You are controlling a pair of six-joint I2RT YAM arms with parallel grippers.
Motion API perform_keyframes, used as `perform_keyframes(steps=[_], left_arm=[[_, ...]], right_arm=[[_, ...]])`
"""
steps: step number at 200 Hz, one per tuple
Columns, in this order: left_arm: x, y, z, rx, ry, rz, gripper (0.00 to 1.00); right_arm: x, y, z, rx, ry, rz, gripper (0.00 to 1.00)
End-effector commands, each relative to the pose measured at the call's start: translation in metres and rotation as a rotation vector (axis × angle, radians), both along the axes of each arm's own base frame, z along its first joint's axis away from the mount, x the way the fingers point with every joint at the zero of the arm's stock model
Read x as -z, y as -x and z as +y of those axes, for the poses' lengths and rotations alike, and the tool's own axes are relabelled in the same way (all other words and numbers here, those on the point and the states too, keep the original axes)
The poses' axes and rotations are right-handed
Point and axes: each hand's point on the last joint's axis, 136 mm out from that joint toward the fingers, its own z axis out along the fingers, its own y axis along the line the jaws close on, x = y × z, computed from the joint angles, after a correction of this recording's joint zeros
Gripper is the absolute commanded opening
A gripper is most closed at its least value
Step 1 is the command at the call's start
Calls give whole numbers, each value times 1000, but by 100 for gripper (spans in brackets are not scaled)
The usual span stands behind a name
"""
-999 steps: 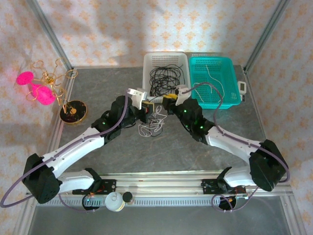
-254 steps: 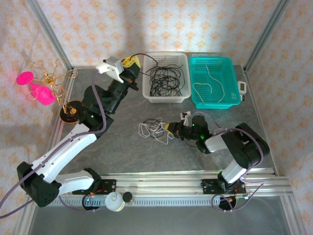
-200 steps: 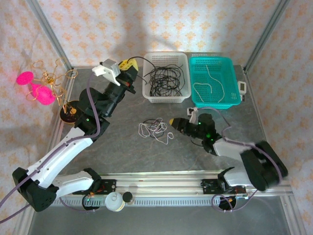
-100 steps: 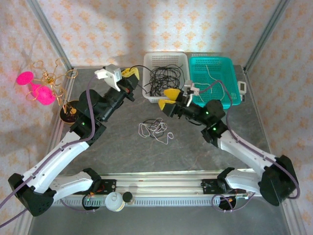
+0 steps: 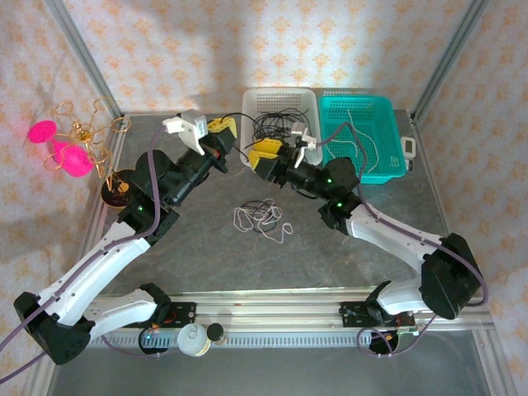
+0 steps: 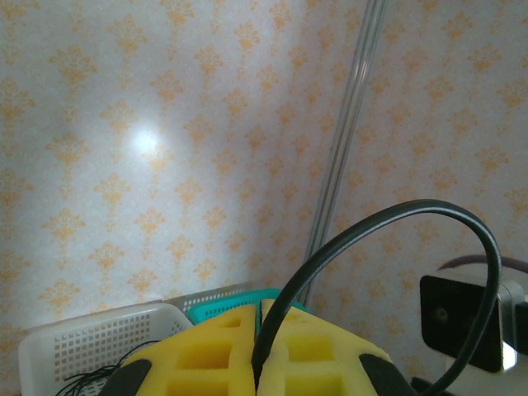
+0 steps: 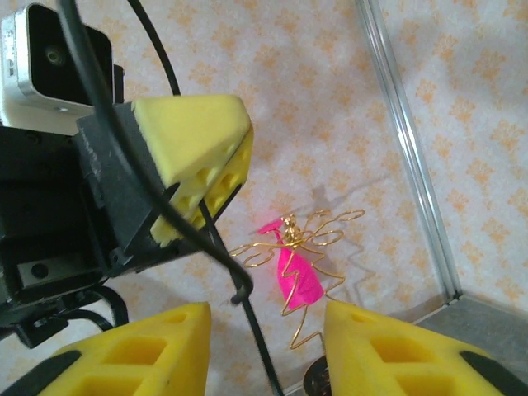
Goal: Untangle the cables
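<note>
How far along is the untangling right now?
Done: black cables lie in the white basket, a white cable in the teal basket. In hand: the left gripper is shut on a black cable; the right gripper, open, has that cable between its jaws. Left: a small tangle on the table.

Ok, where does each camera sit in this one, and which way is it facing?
Top: above and behind the arms, looking down on the table; both arms, left claw, right claw.
Left wrist: on the raised left arm, tilted up at the wall; its shut pads pinch a black cable.
Right wrist: faces left at the left claw and pink ornament; its own fingers stand apart.
Shared: both wrist views show the black cable.
</note>
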Motion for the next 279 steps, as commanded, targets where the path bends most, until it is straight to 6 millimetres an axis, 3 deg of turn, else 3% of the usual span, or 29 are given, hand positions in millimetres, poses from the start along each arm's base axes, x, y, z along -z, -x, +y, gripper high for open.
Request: perform_keyframes(steps=[1,30,79,87,116,150,176,210,240,279], left_arm=[[1,2,-2,22,1,7,0],[3,0,-1,13,-5,15,0],[10,-2,-1,6,-18,33,0],[14,-4,0,-7,-34,44,0],[40,-10,9,-81,-132,98,0],[79,-13,21,-154,-283,139,0],[94,-14,36,-233,-349,160,0],[110,-2,31,-160,-440,205,0],[144,12,16,-31,-550,305,0],[174,24,8,36,-639,422,0]], right_arm=[[-38,7,-6,-12,-101,-74,37],[-41,8,-1,-40,-102,-81,35],[-26,-12,2,73,12,-63,0],[-17,-22,-1,138,86,-54,0],[12,-47,-29,344,404,-80,0],[33,-59,-73,454,802,-149,0],[32,-71,-115,651,1000,-260,0],[33,-89,-155,831,1345,-514,0],[10,-102,-173,949,1551,-713,0],[-25,-102,-184,1081,1689,-974,0]])
